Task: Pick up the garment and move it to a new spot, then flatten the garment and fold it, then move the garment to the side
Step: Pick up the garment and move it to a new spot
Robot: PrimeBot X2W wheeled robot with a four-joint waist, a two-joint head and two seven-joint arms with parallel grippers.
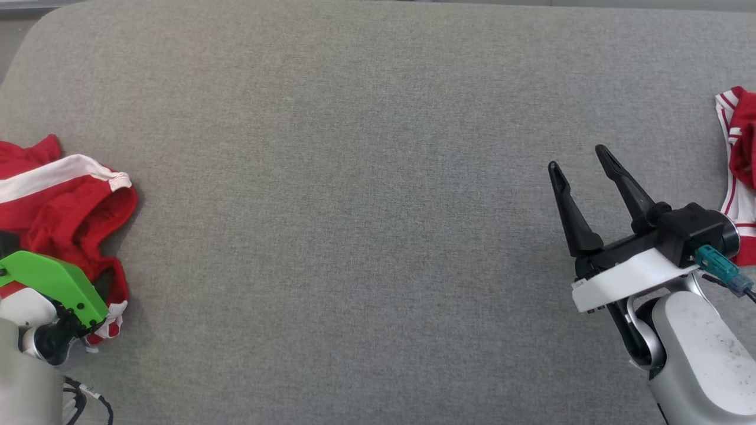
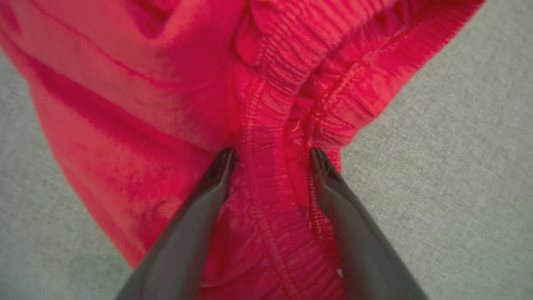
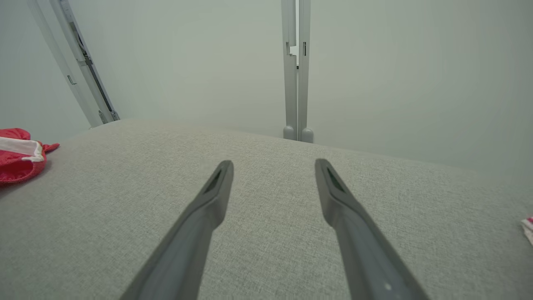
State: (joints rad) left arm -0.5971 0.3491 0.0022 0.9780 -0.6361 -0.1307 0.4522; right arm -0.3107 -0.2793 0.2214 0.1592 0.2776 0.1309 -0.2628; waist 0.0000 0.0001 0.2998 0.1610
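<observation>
While I watched from far away, my left pincer (image 2: 270, 156) was down on the red shorts (image 1: 65, 195). Its two fingers were spread apart, and the stretchy waistband (image 2: 270, 83) ran right between them. The fingertips (image 2: 222, 162) sat at the cloth, one on each side of that band, but they were not squeezing it. So I judged that nothing was picked up yet.

The shorts lay in a crumpled heap right under that pincer and just ahead of it. The white stripe (image 1: 53, 174) showed a little past the pincer's green cover (image 1: 56, 283). The heap was bunched and not flat at all.

My right pincer (image 1: 579, 159) was spread wide too, with nothing between its fingers. Bare gray pad (image 1: 366, 206) lay under it and ahead of it. The shorts were well apart from it, off to its left. Another red and white cloth (image 1: 735, 153) lay near its wrist, off to its right, and the pincer was not touching it.

By my guess the job was only at its very start. The pinch was not made. Left to do were the lift, the move to a new spot, the flattening, the fold, and the last push to the side. The wide bare pad between my two pincers looked like good room for all that.
</observation>
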